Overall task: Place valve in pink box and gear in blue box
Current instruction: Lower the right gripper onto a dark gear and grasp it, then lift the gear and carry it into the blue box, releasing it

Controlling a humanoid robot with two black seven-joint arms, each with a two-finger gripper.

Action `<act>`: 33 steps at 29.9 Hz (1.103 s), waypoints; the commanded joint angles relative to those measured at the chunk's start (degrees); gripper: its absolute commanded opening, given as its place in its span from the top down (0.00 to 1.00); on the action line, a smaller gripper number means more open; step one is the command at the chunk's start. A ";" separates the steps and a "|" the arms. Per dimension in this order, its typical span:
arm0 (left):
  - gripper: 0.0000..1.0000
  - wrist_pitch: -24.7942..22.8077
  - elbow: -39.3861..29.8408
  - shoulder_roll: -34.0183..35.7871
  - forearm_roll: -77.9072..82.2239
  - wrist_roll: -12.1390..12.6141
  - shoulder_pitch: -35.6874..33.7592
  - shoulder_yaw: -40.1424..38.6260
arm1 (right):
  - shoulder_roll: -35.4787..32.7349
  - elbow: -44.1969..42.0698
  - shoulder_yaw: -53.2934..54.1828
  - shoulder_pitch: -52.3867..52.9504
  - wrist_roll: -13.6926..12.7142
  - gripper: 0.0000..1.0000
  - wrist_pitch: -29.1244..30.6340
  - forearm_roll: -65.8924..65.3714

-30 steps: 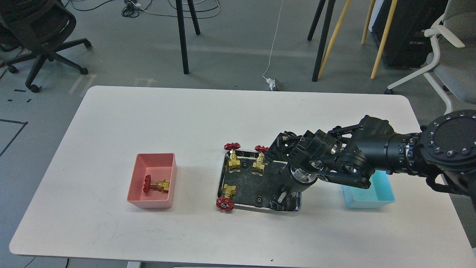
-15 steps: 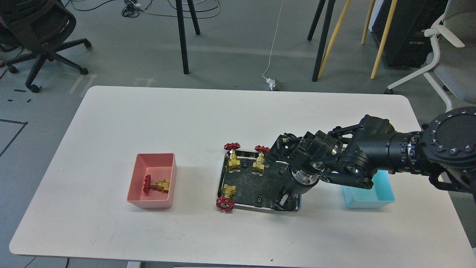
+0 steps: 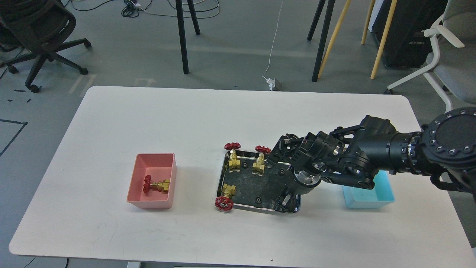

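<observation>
Right tool point(image 3: 281, 199) reaches down into the steel tray point(image 3: 223, 175); its spread I cannot tell. One valve point(image 3: 156, 185) lies in the pink box point(image 3: 150, 203). Probably no gear point(image 3: 257, 200) has reached the blue box point(image 3: 368, 203).

The rectangular plastic box point(image 3: 136, 193) is salmon-pink and the other plastic box point(image 3: 385, 193) is light cyan-blue. The 4 small valves point(image 3: 233, 155) have brass-yellow bodies and red handwheels. The round-cornered table point(image 3: 167, 119) is white.
</observation>
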 commanded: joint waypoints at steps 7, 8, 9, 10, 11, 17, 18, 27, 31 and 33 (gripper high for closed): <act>0.02 0.00 0.00 -0.01 -0.09 0.00 0.00 0.00 | -1.32 -0.18 5.95 4.08 1.58 0.93 0.02 2.24; 0.02 0.00 0.00 -0.01 0.00 0.00 0.00 0.00 | -2.90 -0.10 7.98 4.87 2.02 0.93 0.02 3.03; 0.02 0.00 0.00 -0.01 -0.09 0.00 0.09 0.00 | -5.09 0.17 9.91 5.75 2.11 0.92 0.02 4.08; 0.02 0.00 0.00 -0.18 -0.09 0.09 0.09 0.00 | -7.37 0.34 11.67 6.36 2.11 0.92 0.02 4.96; 0.02 0.00 0.00 -0.18 0.00 0.09 0.09 0.00 | -9.40 0.61 12.91 6.89 2.11 0.92 0.02 5.49; 0.02 0.00 0.00 -0.27 -0.09 0.09 0.09 -0.09 | -26.71 8.94 15.90 7.16 2.20 0.92 0.02 6.20; 0.02 0.00 0.00 -0.27 -0.09 0.18 0.09 -0.09 | -29.78 10.52 15.99 6.64 2.20 0.92 0.02 6.20; 0.02 0.00 -0.27 -0.89 -0.09 0.18 0.00 -0.18 | -48.43 17.22 16.08 -1.18 2.29 0.92 0.02 5.85; 0.02 0.00 -0.27 -0.89 -0.09 0.09 0.00 -0.26 | -49.76 14.94 16.61 -5.75 2.29 0.91 0.02 5.58; 0.02 0.00 -0.09 -0.89 -0.09 0.09 0.00 -0.52 | -49.41 13.36 17.66 -7.86 2.29 0.90 0.02 5.67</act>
